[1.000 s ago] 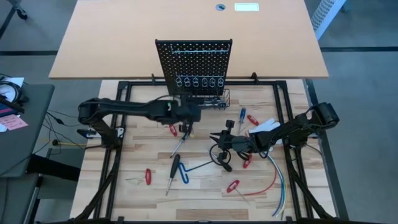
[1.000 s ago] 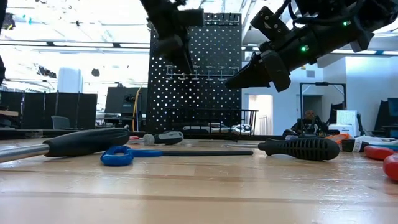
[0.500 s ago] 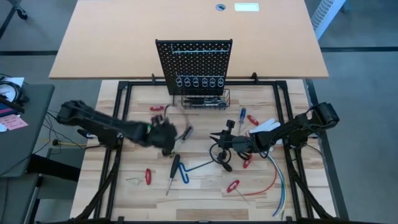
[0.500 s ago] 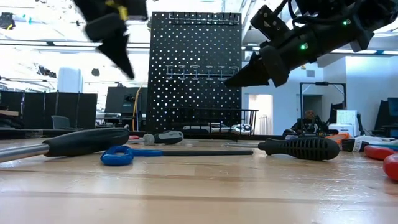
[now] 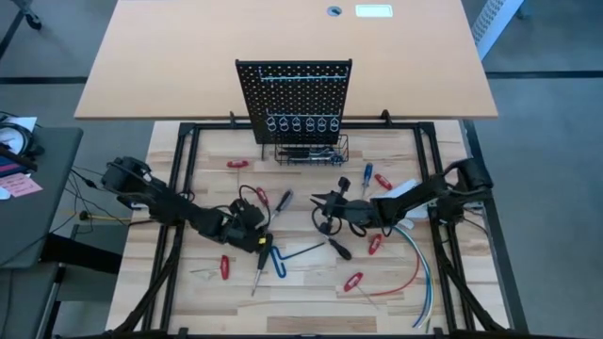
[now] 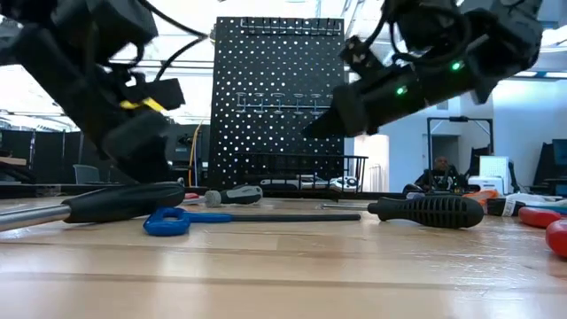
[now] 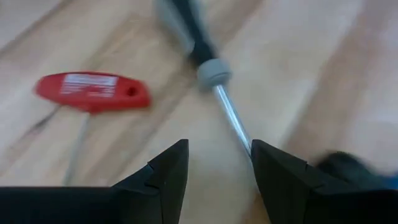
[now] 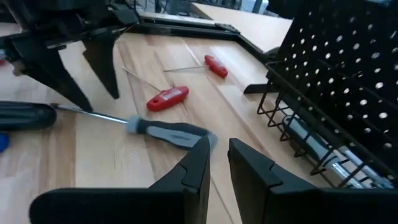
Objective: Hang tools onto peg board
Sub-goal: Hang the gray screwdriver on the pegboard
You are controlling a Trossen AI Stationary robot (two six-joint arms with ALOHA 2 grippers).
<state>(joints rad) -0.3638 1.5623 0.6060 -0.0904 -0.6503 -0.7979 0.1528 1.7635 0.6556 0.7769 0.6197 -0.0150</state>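
Tools (image 5: 311, 156) in peg board (image 5: 294, 89) basket (several)

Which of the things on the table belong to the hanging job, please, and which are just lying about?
For the job: peg board; black-handled screwdriver; blue T-handle hex key; grey-handled screwdriver; red-handled tools.
Lying about: red, blue and white cables.

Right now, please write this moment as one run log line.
left gripper: open, low over screwdriver shaft | right gripper: nearly closed, empty, near peg board basket | tools: on table

Left gripper (image 5: 256, 226) open; right gripper (image 5: 318, 200) narrow
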